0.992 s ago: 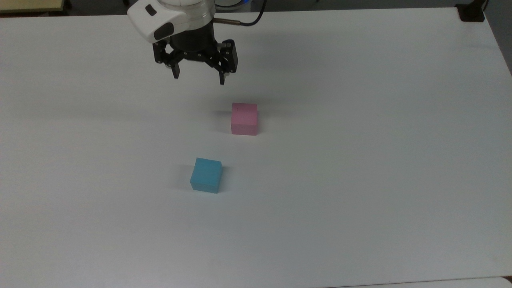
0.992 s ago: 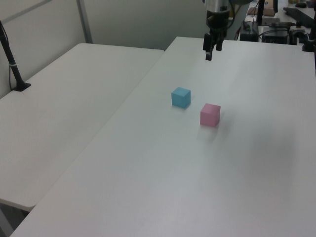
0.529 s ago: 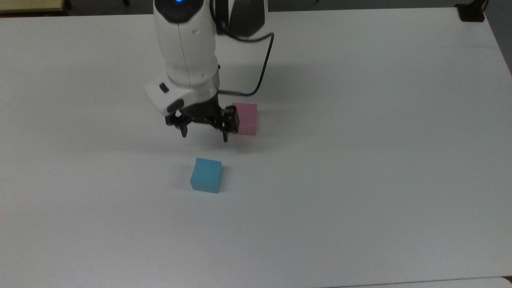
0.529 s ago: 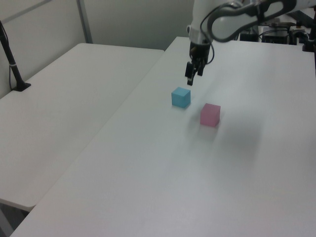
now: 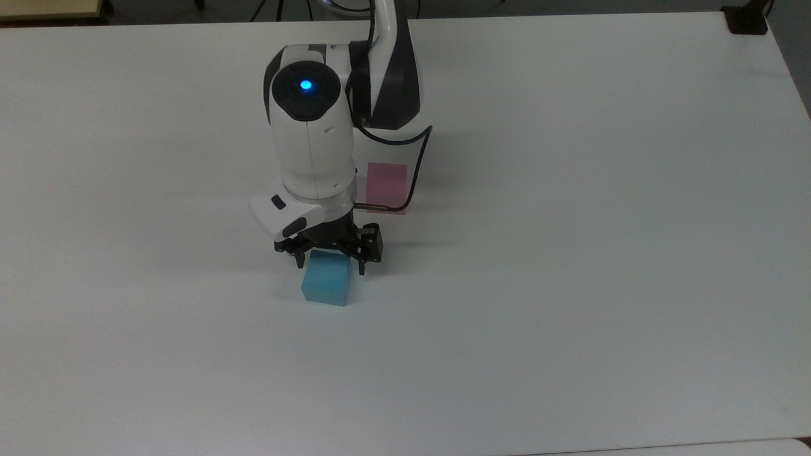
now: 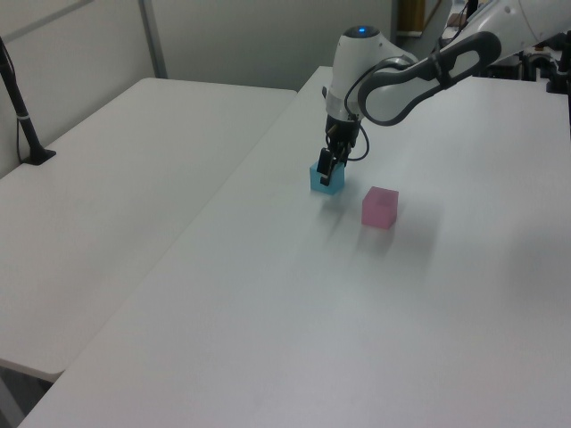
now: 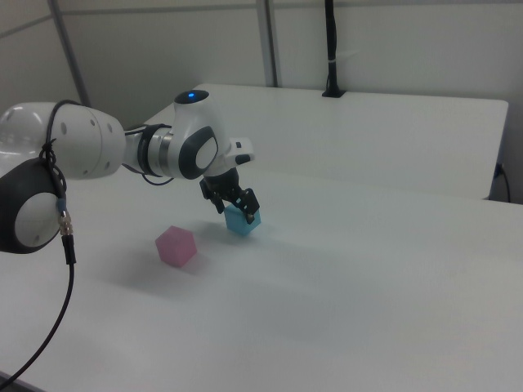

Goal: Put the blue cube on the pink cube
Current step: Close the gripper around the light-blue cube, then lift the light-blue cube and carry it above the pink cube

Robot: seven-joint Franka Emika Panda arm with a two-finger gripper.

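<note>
The blue cube rests on the white table, a little nearer the top view's bottom than the pink cube. My gripper hangs low over the blue cube's far edge, open, one finger on each side of the cube's top and nothing held. In the left view the gripper overlaps the blue cube, and the pink cube stands apart to the left view's right. The right view has the gripper just above the blue cube, with the pink cube at the right view's left. The arm and its cable cover part of the pink cube in the top view.
A second white table adjoins on the left view's left, with a black post clamped on it. A black clamp sits at the top view's upper right corner. Bare table surface lies all around both cubes.
The arm has swung from the table's far edge past the pink cube and come down over the blue cube. The gripper stayed open. Neither cube has moved.
</note>
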